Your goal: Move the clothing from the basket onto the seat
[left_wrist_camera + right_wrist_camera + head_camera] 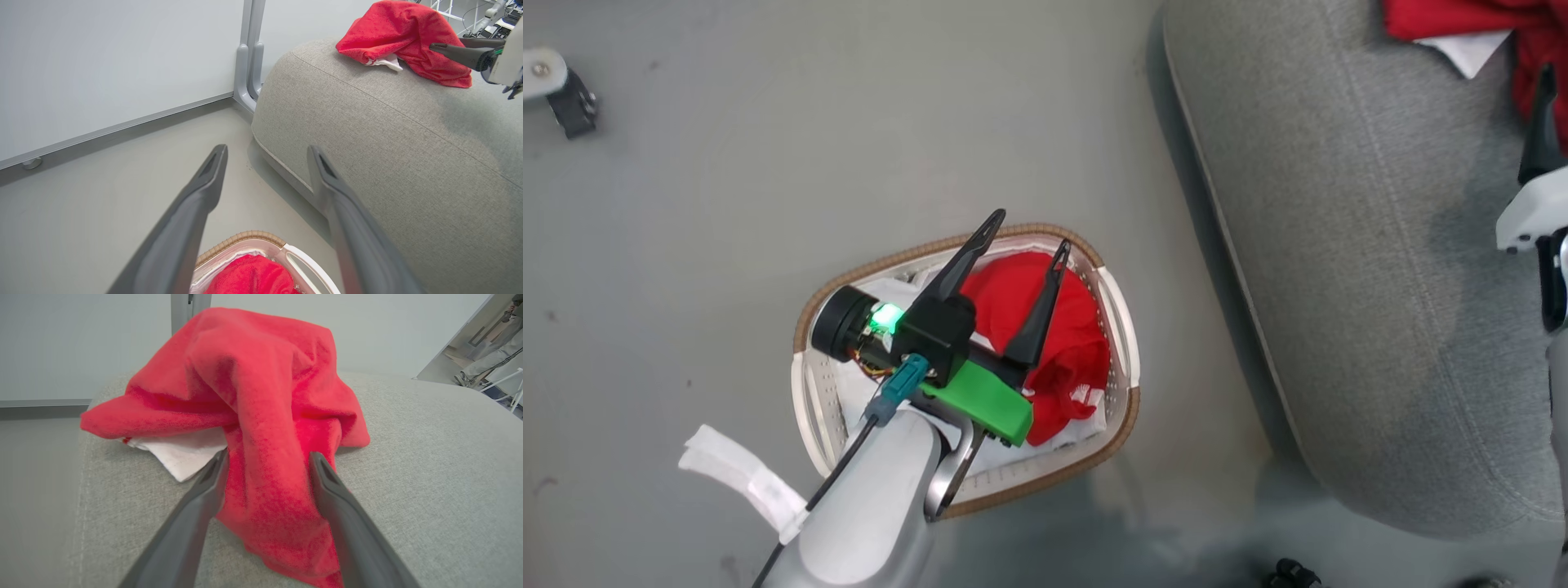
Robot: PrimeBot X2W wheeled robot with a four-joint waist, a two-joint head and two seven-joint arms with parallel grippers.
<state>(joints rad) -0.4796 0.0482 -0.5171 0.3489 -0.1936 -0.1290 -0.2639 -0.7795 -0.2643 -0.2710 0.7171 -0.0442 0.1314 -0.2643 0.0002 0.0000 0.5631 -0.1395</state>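
The basket (1121,322), cream with a brown woven rim, stands on the floor and holds red clothing (1021,298) over a white liner. My left gripper (1030,229) hovers above it, open, with nothing between its fingers; its wrist view shows the left gripper (266,150) spread over the basket's far end (253,236). A second red garment (261,388) with a white trim lies heaped on the grey seat (1339,245). My right gripper (268,454) is open, its fingers standing apart on either side of a fold of that garment.
The seat's rounded edge (278,151) runs close beside the basket. A pale wall with a grey post (249,53) stands behind the floor. A white strap (739,478) hangs off my left forearm. A small caster foot (560,90) sits at the far left.
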